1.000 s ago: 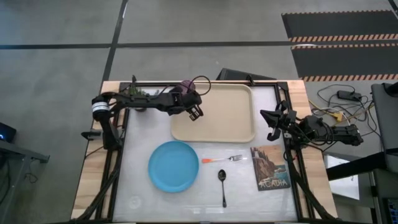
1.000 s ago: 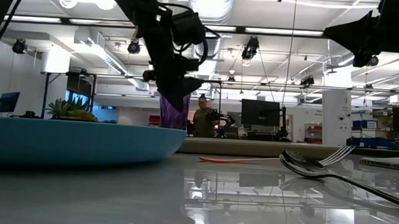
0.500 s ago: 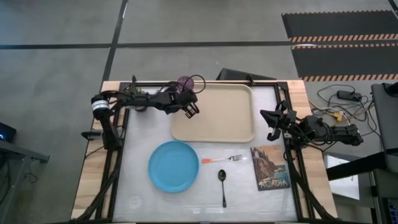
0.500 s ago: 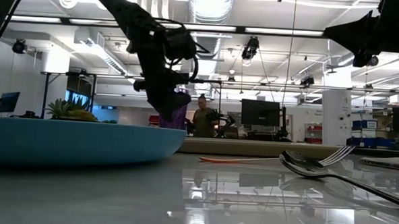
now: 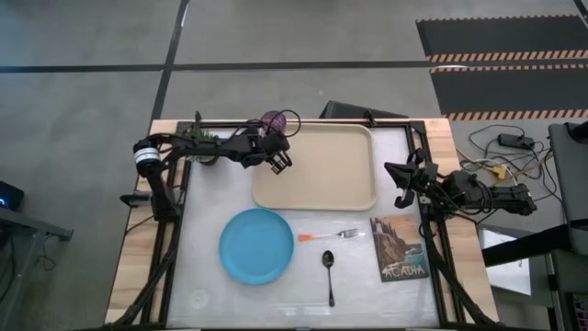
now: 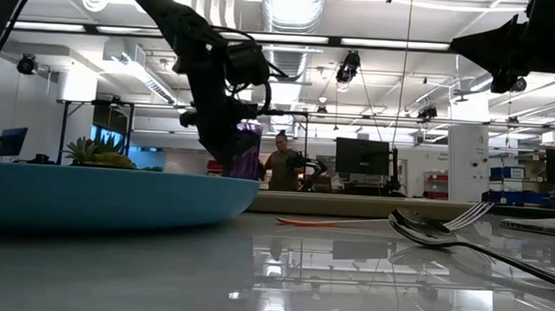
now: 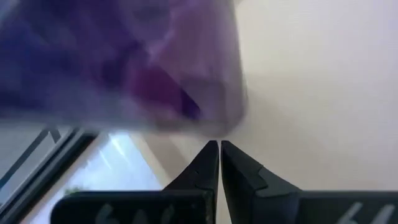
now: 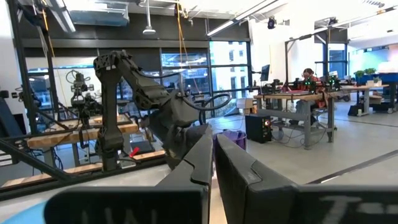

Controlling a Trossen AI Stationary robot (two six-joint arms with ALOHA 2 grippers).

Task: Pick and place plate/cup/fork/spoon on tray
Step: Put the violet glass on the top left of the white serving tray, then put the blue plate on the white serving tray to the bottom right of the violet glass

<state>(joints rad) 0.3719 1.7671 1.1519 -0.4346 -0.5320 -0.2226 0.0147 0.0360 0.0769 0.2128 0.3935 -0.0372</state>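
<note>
The purple cup (image 5: pixel 273 121) stands upright at the far left corner of the beige tray (image 5: pixel 322 184). My left gripper (image 7: pixel 219 144) is at the cup, its fingers shut together at the cup's edge. In the low view the gripper (image 6: pixel 224 134) hides part of the cup (image 6: pixel 249 150). The blue plate (image 5: pixel 256 245), the orange-handled fork (image 5: pixel 331 235) and the dark spoon (image 5: pixel 329 274) lie on the table near the tray's near side. My right gripper (image 5: pixel 401 184) is shut and empty, raised at the table's right edge. My left gripper has its two fingertips closed at the cup's nearest edge (image 7: pixel 211 132). The cup's body reaches on beyond the fingertips, over the tray's corner. The cup's wall is not between the fingers. The plate's rim hides whether the cup's base is on the tray.
An "ACADIA" book (image 5: pixel 399 246) lies flat at the tray's near right corner. A small green plant (image 6: pixel 95 152) is at the far left, under my left arm. A dark frame runs along the table's edges. A person stands in the room beyond the table (image 6: pixel 282 165).
My left gripper has sunk and drawn a little toward the table's left edge, tipping as it went. The cup has stayed at the tray's far left corner and now shows more from above.
</note>
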